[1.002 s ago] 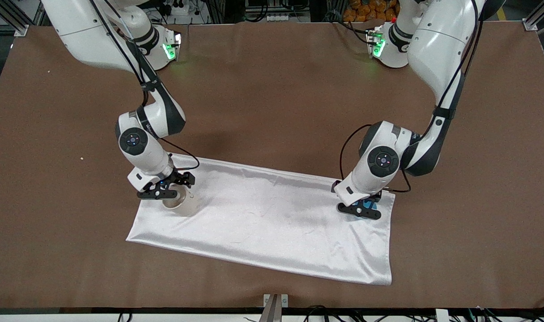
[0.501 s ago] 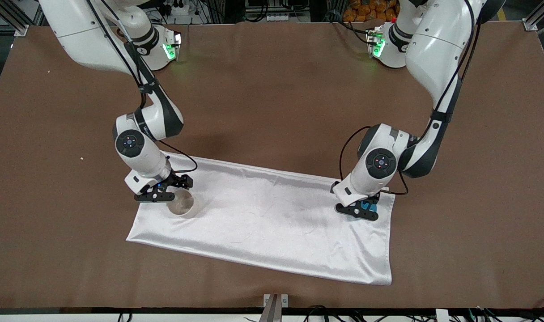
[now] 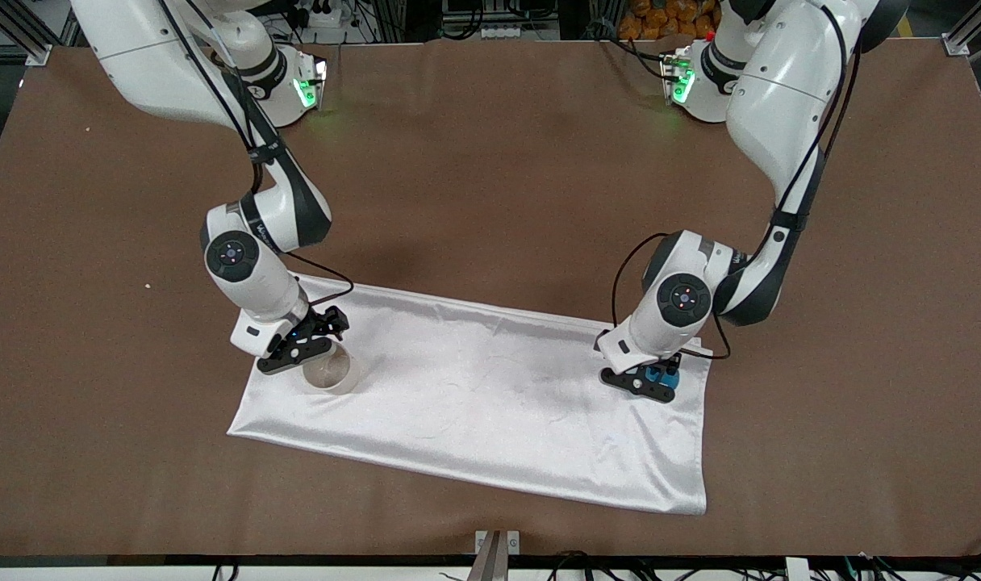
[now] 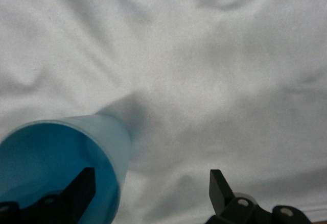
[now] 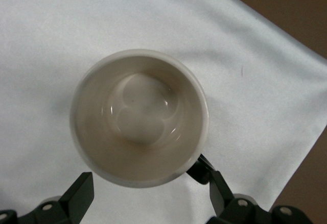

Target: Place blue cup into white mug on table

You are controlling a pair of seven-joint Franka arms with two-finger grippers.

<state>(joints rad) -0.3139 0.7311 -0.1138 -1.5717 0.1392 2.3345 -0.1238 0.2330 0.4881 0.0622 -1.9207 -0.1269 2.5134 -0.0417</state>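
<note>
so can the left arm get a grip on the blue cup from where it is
Probably yes. The left end effector is open right at the blue cup on the white cloth, one finger inside the rim and the other outside the wall. Nothing blocks it from closing.

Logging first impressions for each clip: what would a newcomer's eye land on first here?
Probably the white cloth on the brown table, with an arm working at each end. The right gripper, open, is low over the white mug; the left gripper, open, straddles the blue cup's rim, one finger inside.
</note>
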